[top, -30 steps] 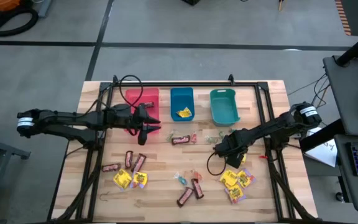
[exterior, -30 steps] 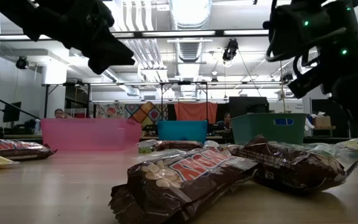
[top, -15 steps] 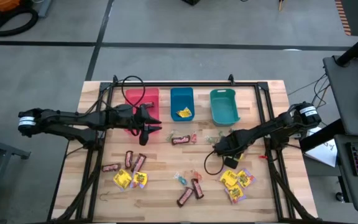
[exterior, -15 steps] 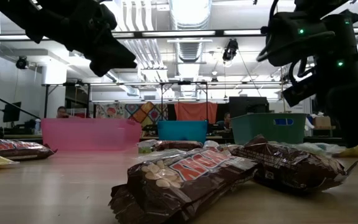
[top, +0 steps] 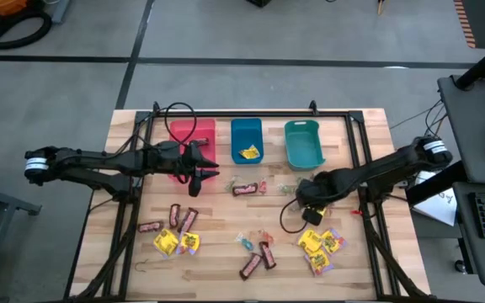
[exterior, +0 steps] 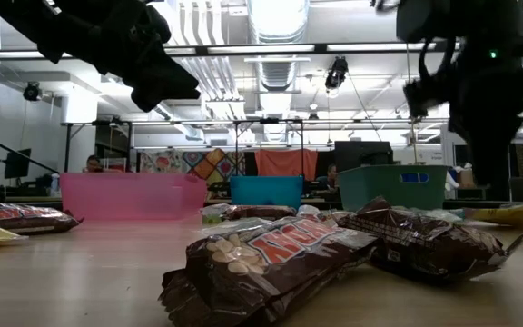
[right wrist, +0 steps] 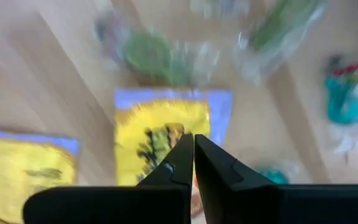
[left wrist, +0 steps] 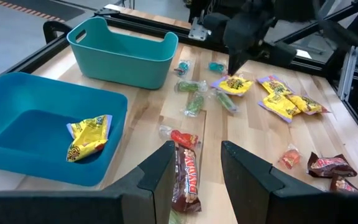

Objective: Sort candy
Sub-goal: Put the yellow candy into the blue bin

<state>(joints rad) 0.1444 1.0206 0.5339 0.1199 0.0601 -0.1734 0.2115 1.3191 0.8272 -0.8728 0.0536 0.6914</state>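
Note:
Candy lies scattered on the wooden table: dark bars, yellow packets and small twist-wrapped pieces. My right gripper stands right of centre, pointing down at a single yellow packet, and is shut on it. My left gripper hangs open above the table in front of the red bin, with nothing between its fingers. A dark bar lies on the wood below it. My right gripper comes from above, its fingertips meeting on the printed top face of the yellow packet, near its middle. The packet's edges lie flat on the wood. The blur hides whether any of the wrapper is drawn up.
Three bins stand along the far side: red, blue holding one yellow packet, and teal. More bars and yellow packets lie near left. A black frame rail borders the table.
My right arm has drawn back a little toward the table's right edge, and its gripper has shifted slightly leftward above the yellow packet. The packet stays at about the same spot.

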